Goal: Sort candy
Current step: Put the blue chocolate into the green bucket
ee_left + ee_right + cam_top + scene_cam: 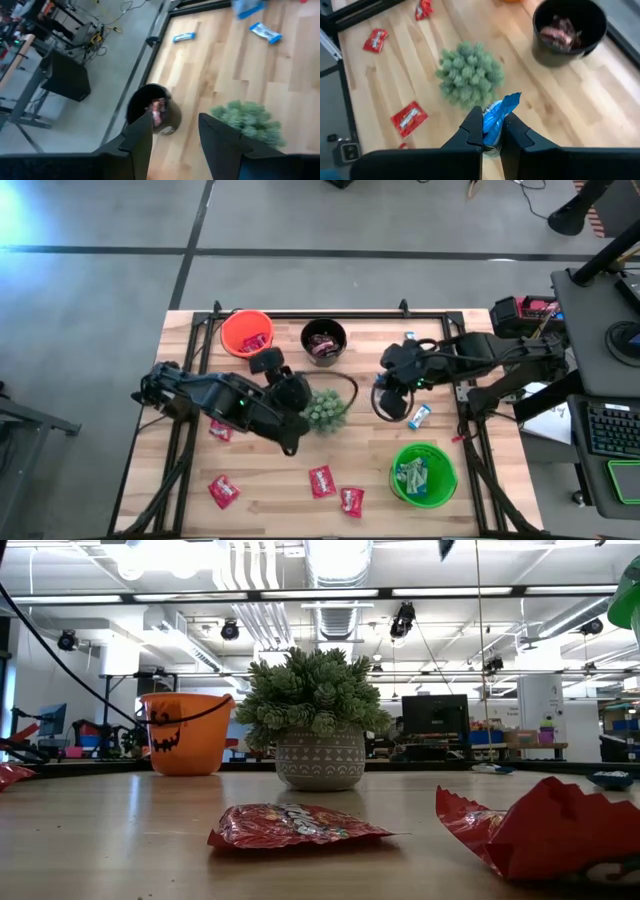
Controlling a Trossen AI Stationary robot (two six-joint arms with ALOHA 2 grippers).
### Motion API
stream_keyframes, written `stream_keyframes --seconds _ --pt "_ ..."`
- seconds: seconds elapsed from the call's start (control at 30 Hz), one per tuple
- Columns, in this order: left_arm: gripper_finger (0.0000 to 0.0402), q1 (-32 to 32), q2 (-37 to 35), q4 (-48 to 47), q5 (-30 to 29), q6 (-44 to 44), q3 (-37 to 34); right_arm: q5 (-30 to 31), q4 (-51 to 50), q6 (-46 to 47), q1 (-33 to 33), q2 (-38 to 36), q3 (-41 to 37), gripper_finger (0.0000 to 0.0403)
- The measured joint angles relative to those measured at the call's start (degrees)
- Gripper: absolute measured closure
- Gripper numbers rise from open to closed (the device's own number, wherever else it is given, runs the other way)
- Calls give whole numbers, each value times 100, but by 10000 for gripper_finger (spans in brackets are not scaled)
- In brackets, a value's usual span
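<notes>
Between the grippers, potted plant point(324, 409); right gripper point(491, 134) pinching blue candy point(496, 120), left gripper point(172, 131) parted, empty.

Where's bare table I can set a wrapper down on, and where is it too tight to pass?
Free: the board between the plant and the red candies along the near edge, and the strip between the black bucket and the right gripper. Crowded: around the left gripper, wedged among the orange bucket, the black bucket and the plant.

A red candy wrapper point(545, 830) is cut off by the low view's right edge.
</notes>
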Motion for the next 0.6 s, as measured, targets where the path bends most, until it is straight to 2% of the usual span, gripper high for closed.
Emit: stream_keyframes --seconds 0.4,0.6 --pt "260 152 -1118 -3 95 508 -98 21 -350 1581 946 -138 -235 388" --pt "260 152 -1959 -3 528 202 -889 43 -366 2640 1568 -133 -749 388"
